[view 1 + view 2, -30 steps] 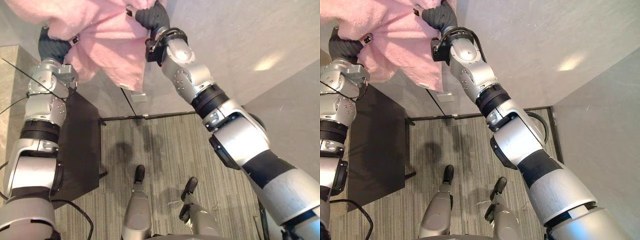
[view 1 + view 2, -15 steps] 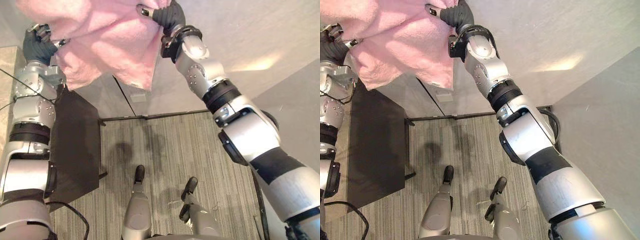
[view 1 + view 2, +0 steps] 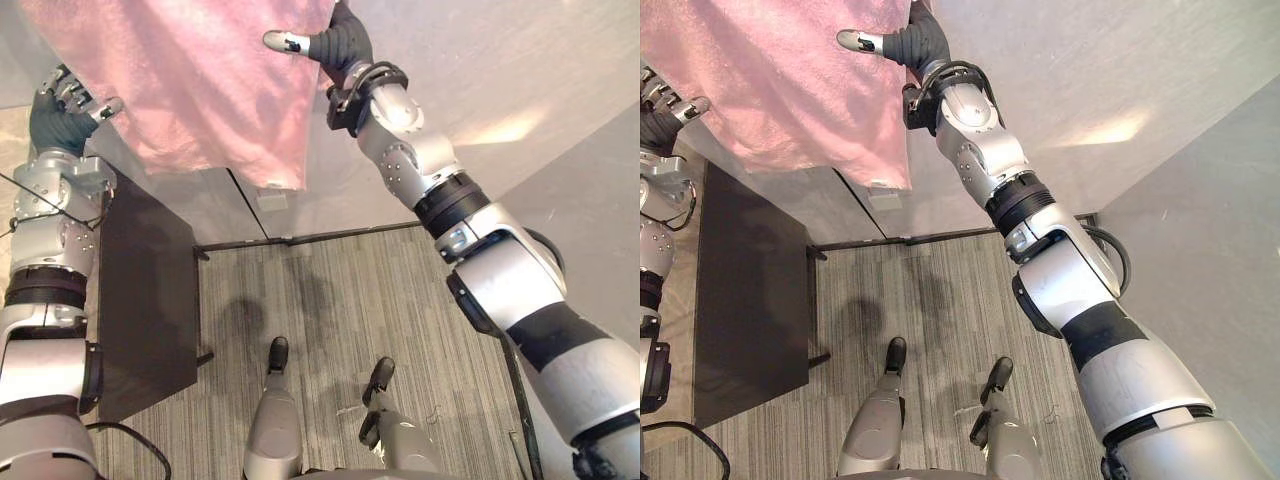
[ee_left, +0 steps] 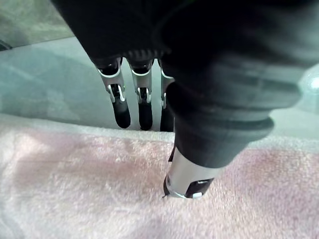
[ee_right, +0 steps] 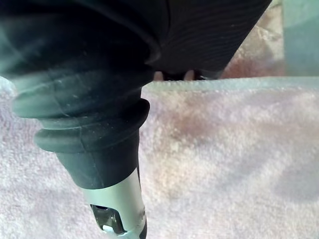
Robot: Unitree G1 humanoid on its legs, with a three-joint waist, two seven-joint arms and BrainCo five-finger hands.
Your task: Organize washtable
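A large pink towel [image 3: 200,90] is spread out flat against a pale grey surface [image 3: 520,80], with a small white tag [image 3: 275,186] at its near edge. My left hand [image 3: 62,108] is at the towel's left edge, open, with straight fingers [image 4: 121,107] beside the cloth and the thumb [image 4: 187,181] over it. At the towel's right edge is my right hand [image 3: 340,45], its thumb [image 3: 285,42] stretched straight out across the pink cloth. In the right wrist view the towel [image 5: 224,144] lies right under that hand's cover.
The black side of a cabinet stands at the left, close to my left arm. Grey striped carpet [image 3: 330,290] runs below the towel. A dark rail [image 3: 300,238] lines the foot of the pale surface.
The bunched towel has dropped open into a flat sheet. Both arms have moved apart, the left hand's fingers have straightened off the cloth and the right thumb has lifted.
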